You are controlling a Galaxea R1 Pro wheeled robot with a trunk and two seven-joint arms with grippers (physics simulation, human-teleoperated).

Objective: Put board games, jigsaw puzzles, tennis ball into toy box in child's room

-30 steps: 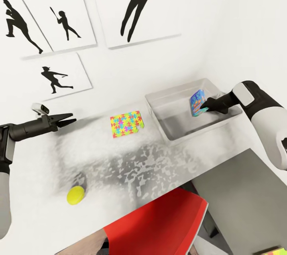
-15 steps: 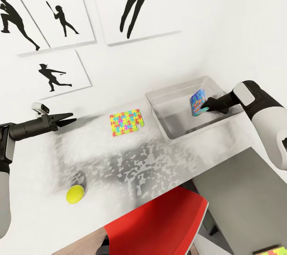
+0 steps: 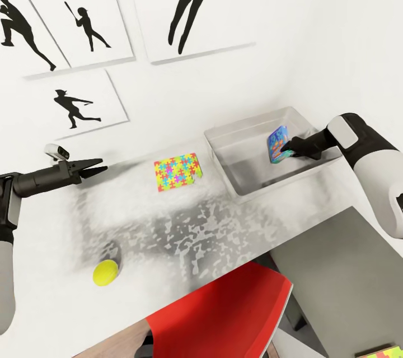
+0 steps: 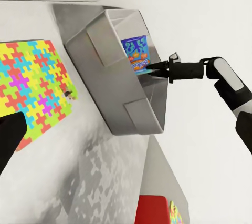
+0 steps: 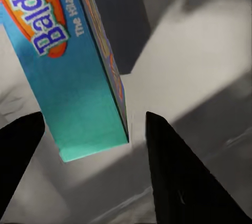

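Observation:
The clear toy box stands at the table's far right. Inside it a blue board game stands on edge, its teal side close up in the right wrist view. My right gripper reaches over the box rim and is open, its fingers spread on either side of the game's lower corner. A multicoloured jigsaw puzzle lies flat left of the box. The yellow tennis ball rests near the table's front left. My left gripper hovers open over the table's left side, empty.
A red chair is tucked under the table's front edge. A colourful box lies low at the far right. Framed silhouette pictures hang on the wall behind the table. The left wrist view looks along the puzzle and toy box.
My right gripper's fingers have parted from the board game, which stays on edge in the toy box. The head camera shifted slightly. The left arm has held still.

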